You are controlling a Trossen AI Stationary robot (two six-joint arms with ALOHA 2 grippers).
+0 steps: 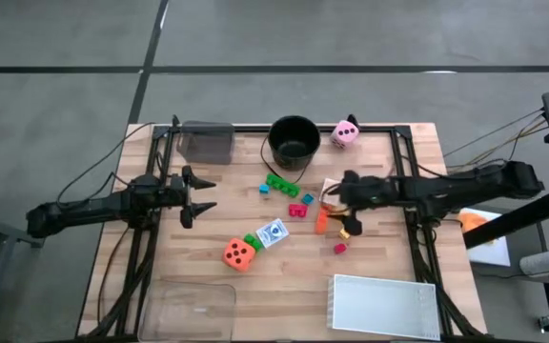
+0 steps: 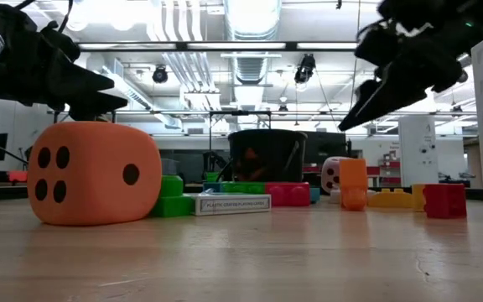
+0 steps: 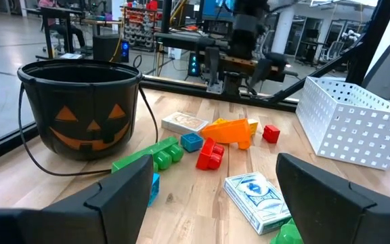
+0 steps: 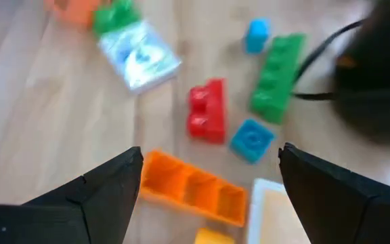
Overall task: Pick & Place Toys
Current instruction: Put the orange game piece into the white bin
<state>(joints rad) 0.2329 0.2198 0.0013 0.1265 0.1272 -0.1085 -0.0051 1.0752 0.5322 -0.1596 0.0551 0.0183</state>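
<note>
Right end effector is the one I'd work with: its fingers are spread, nothing between them, and it hangs just above the middle of the toy cluster. Straight under it in its own wrist view lies the long orange brick, nearest of all, sitting between the two fingertips but with its long axis running slantwise across the gap rather than squarely through it. From what I see, the coming move turns on that angle; I'd want the wrist turned so the fingers close over the brick's narrow sides.

Just past the orange brick I see the red brick and a small blue brick, then the long green brick with another blue piece beside it, close to the black bucket. A pack of playing cards lies off to the side, near the orange die.

Left end effector waits at the left side of the bench, also spread and empty, well apart from the cluster, so the right arm is clearly nearer. Farthest off, the pink die sits at the back edge beside the bucket.
</note>
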